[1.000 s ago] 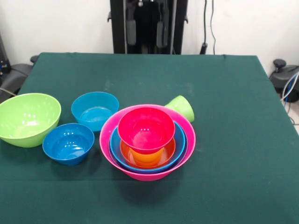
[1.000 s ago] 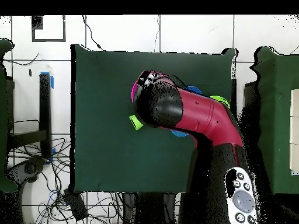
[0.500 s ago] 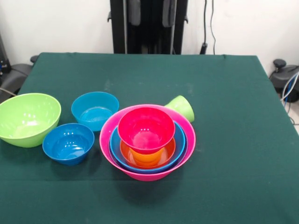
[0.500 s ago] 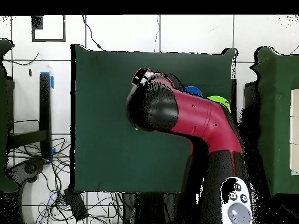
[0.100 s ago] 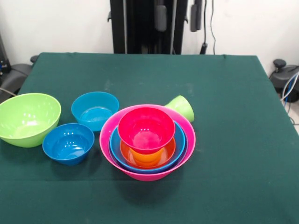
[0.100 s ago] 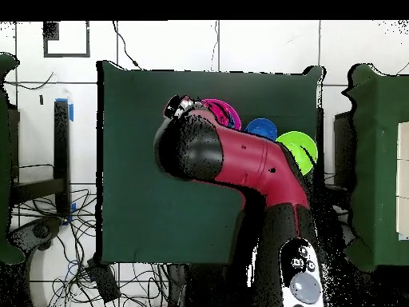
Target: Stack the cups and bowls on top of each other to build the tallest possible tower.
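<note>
Near the table's middle, the tower stood four bowls deep, red-pink uppermost in the pink base. Lime green bowl, two blue bowls and tipped green cup remained unstacked. Gripper probably spread, empty.

Hung high at the front view's top edge, gripper fingers well apart and empty; red arm stretched over the table
</note>
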Available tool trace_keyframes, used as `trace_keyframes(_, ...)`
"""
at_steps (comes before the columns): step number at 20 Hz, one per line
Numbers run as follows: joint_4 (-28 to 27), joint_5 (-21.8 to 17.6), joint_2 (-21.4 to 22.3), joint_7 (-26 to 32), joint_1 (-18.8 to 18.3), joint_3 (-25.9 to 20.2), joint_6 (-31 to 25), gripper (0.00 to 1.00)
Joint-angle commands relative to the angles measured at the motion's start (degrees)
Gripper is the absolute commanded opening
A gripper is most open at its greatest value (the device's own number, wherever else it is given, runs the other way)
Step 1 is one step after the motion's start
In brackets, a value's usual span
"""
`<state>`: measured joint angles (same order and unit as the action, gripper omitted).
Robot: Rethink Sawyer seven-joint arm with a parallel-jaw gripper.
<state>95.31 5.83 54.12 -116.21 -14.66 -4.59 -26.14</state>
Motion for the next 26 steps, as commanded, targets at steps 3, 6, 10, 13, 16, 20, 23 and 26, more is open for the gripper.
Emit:
trace_keyframes(3,7.86,2.91,-4.76,-11.93,2.15,-0.82,4.1,1.0)
trace_keyframes(6,7.95,3.23,-5.83,-11.87,2.67,-0.21,5.91,1.0)
trace_keyframes(10,7.1,2.71,-8.31,-12.37,4.31,2.49,8.25,1.0)
trace_keyframes(13,6.72,2.68,-9.96,-12.63,5.21,4.06,10.04,1.0)
trace_keyframes(16,6.44,3.18,-10.8,-12.92,6.07,5.24,10.53,1.0)
trace_keyframes(20,5.72,3.67,-13.55,-13.66,7.88,7.77,13.61,1.0)
trace_keyframes(23,4.98,4.25,-16.18,-14.13,9.03,9.51,16.25,1.0)
trace_keyframes(26,5.15,5.44,-17.64,-14.29,9.1,9.21,18.02,1.0)
